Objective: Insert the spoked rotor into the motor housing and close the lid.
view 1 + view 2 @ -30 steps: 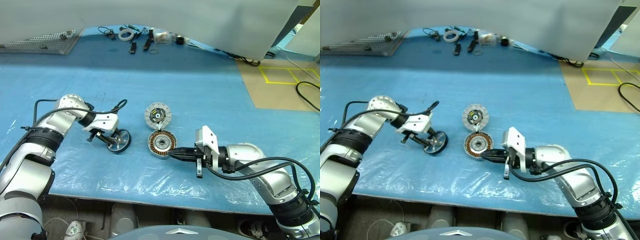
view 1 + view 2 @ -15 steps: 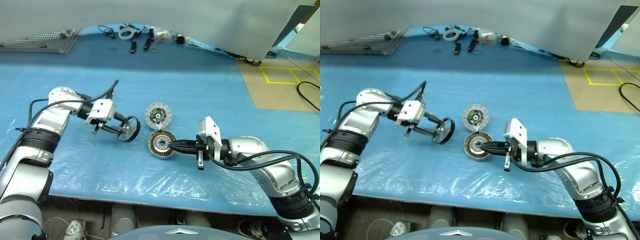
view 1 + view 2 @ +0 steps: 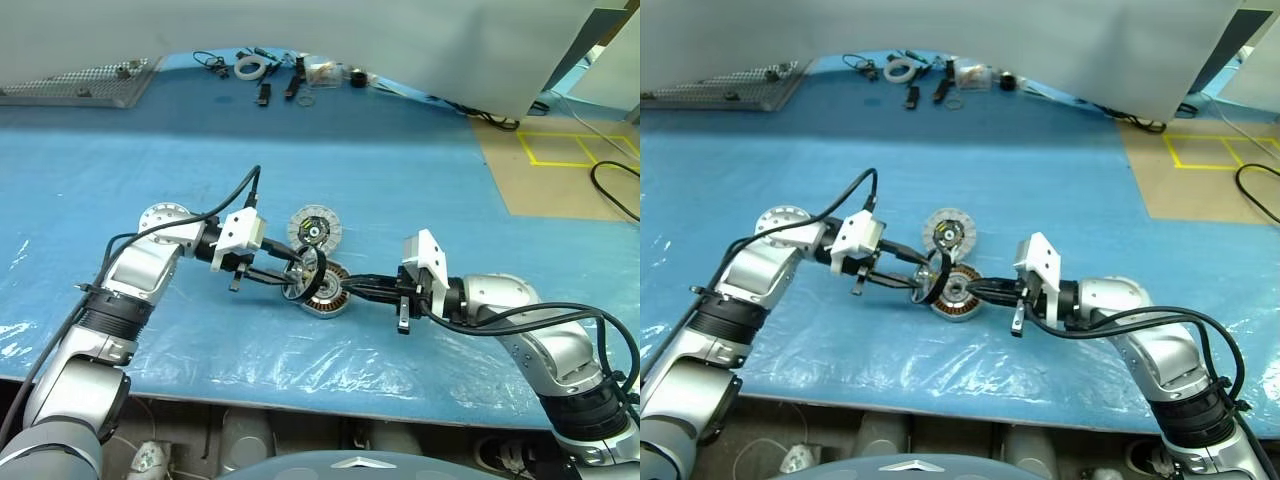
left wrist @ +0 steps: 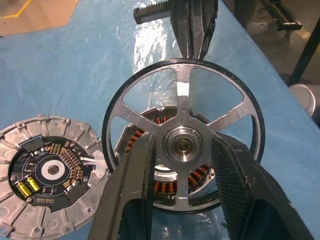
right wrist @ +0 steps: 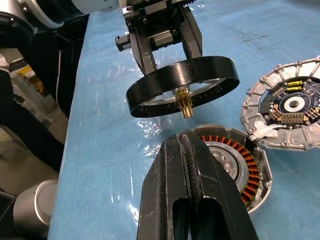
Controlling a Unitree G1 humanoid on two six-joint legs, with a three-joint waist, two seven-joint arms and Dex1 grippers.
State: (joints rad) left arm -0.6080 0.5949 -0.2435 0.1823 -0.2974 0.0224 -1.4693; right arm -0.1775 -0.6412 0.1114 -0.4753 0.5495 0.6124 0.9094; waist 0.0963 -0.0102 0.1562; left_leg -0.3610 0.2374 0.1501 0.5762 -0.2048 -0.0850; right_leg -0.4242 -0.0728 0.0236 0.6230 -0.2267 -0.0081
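Left claw (image 3: 298,277) clamps the spoked rotor (image 4: 183,145) by its spokes, poised over the housing (image 3: 330,294); right claw (image 5: 187,150), pinched shut, hovers above the rim.

A: layout?
B: I've got the spoked rotor (image 3: 305,272) in the left gripper (image 3: 296,276), tilted over the motor housing (image 3: 336,293), left edge. lid (image 3: 316,229) just behind it, right gripper (image 3: 356,288) at its right.

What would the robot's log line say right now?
left gripper: shut on spoked rotor | rotor: above motor housing | right gripper: shut, at housing edge | lid: beside housing
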